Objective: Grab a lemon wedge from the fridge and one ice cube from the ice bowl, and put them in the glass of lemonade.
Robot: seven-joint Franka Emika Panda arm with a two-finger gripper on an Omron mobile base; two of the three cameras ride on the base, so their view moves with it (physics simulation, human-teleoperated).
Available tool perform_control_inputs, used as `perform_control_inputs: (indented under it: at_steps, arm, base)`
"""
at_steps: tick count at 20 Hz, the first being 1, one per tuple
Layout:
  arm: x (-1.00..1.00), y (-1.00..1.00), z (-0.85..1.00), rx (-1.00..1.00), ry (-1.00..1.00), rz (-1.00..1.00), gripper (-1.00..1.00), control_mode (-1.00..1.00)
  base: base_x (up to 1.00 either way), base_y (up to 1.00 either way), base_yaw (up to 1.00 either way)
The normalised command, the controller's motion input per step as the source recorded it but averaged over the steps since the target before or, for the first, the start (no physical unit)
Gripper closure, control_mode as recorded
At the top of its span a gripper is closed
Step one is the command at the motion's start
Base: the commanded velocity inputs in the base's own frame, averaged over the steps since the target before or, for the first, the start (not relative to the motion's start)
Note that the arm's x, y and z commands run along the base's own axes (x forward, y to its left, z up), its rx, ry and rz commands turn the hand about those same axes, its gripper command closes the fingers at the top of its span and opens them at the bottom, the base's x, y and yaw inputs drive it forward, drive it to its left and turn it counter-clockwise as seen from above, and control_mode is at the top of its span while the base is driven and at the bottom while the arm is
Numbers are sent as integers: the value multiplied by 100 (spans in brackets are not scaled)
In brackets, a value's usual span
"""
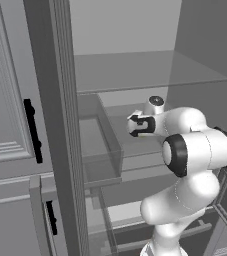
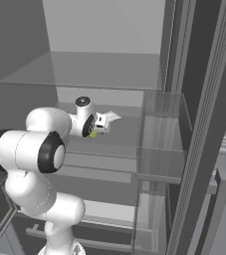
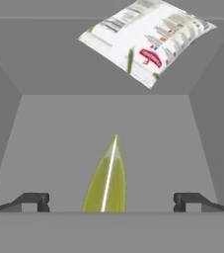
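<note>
Gripper (image 3: 111, 201) inside the fridge (image 1: 60, 125), jaws spread wide, nothing held. Wedge (image 3: 107, 183) lies on the shelf (image 3: 59, 148) midway between the fingertips (image 3: 34, 201), clear gap on each side. Bare shelf beyond it. White packet (image 3: 145, 39) rests against the back wall, well apart from wedge.

Lemon wedge (image 3: 106, 180) near end cut off below the hand view's lower band; packet (image 3: 145, 40) print illegible.
</note>
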Motion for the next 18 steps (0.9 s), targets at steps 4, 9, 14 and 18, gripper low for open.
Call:
perform_control_inputs:
  at_steps: [4, 9, 14, 18]
  arm:
    - [15, 3, -12, 0, 6, -1, -100, -100]
    - [1, 1, -23, 0, 7, 0, -100, -100]
    - [0, 0, -32, 0, 2, -1, -100, -100]
    - [0, 0, -22, 0, 3, 0, -100, -100]
  base:
    - [0, 0, 0]
    - [0, 0, 0]
    - [0, 0, 0]
    - [0, 0, 0]
